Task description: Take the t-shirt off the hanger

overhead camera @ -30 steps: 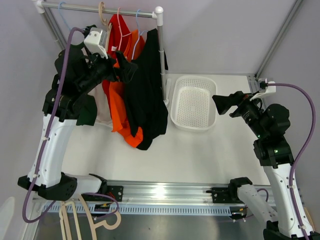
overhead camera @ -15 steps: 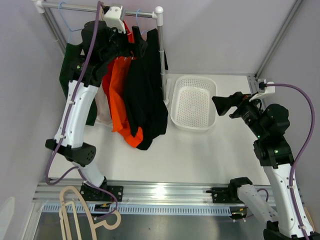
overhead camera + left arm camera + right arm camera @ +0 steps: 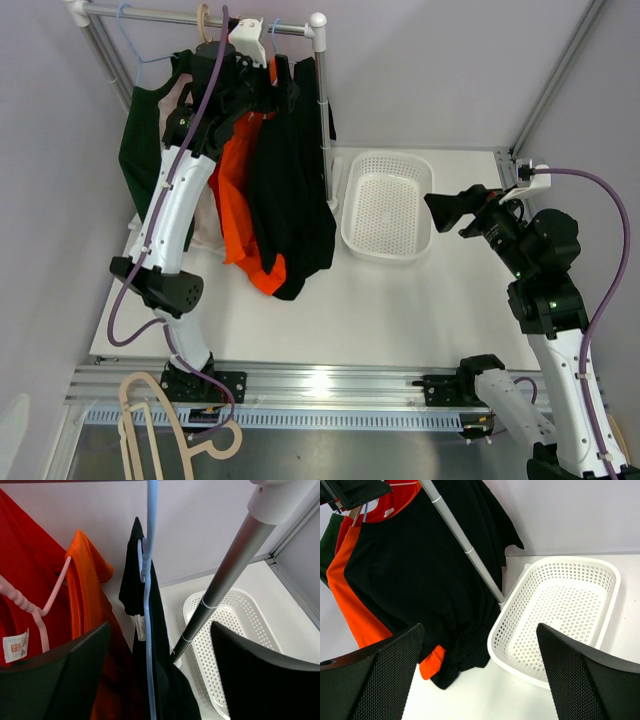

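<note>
Black t-shirt (image 3: 129, 587) hangs on blue hanger (image 3: 151, 520), upper left overhead; not yet removed. Left gripper (image 3: 160, 635) wide, empty, facing it. Right gripper (image 3: 480, 630) wide, empty.

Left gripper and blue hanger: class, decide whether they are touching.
Apart. The left wrist view shows the blue hanger between the left gripper's open fingers, a gap either side.

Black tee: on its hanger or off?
On. The black t-shirt hangs from the blue hanger on the rail; the left gripper stands open either side of it, gripping nothing.
</note>
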